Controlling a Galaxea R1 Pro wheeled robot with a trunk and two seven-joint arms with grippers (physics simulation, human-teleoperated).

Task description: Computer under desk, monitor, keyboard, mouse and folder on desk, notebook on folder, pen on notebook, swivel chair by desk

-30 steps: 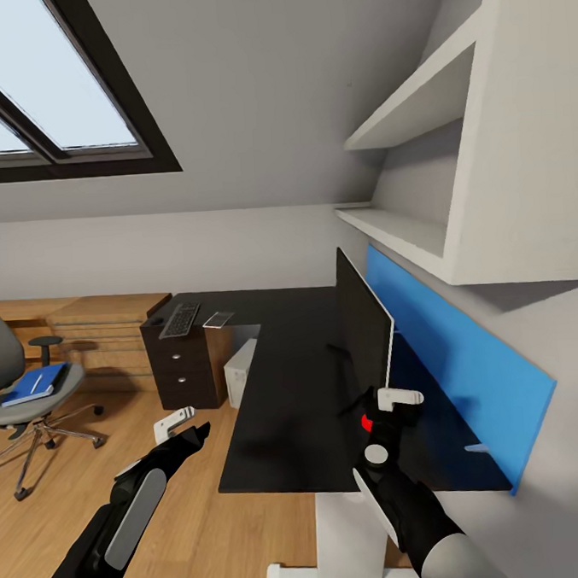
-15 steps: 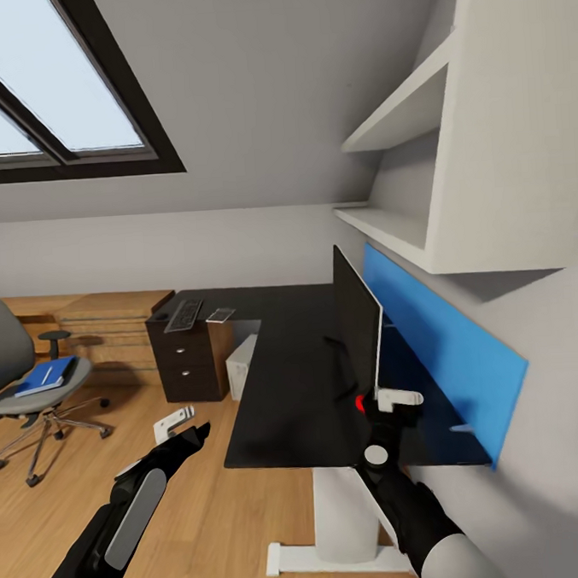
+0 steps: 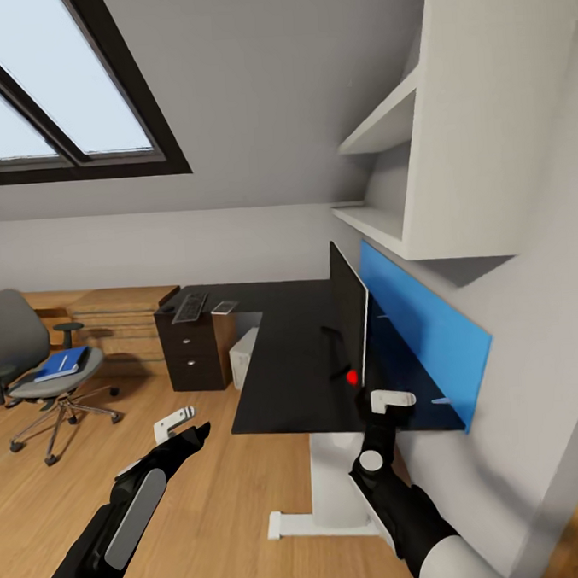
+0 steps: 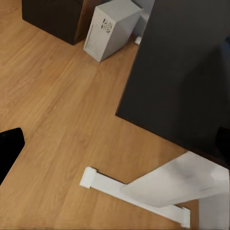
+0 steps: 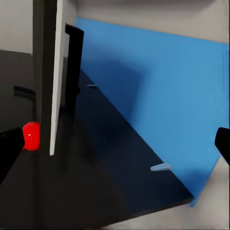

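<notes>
The black desk [image 3: 281, 375] fills the middle of the head view. The monitor [image 3: 349, 315] stands edge-on on it, in front of a blue wall panel. At the desk's far end lie the keyboard [image 3: 190, 307], the grey notebook [image 3: 224, 307] and a small dark shape that looks like the mouse [image 3: 167, 307]. The computer [image 3: 242, 358] stands on the floor under the desk. The swivel chair [image 3: 23, 339] is at the left with the blue folder [image 3: 61, 364] on its seat. I cannot make out the pen. My right gripper [image 3: 390, 400] is open at the desk's near edge, short of the monitor [image 5: 48, 72]. My left gripper [image 3: 173, 423] hangs open over the floor.
White shelves [image 3: 379, 219] jut out above the desk at the right. A light wood cabinet [image 3: 120, 316] stands against the far wall beside the dark drawers [image 3: 191, 359]. The desk's white leg and foot [image 4: 143, 191] stand close ahead. Wooden floor stretches to the left.
The whole view has shifted: the camera has drawn back and turned, so the desk and monitor sit farther from my right gripper and the chair shows more fully. Both arms keep their pose.
</notes>
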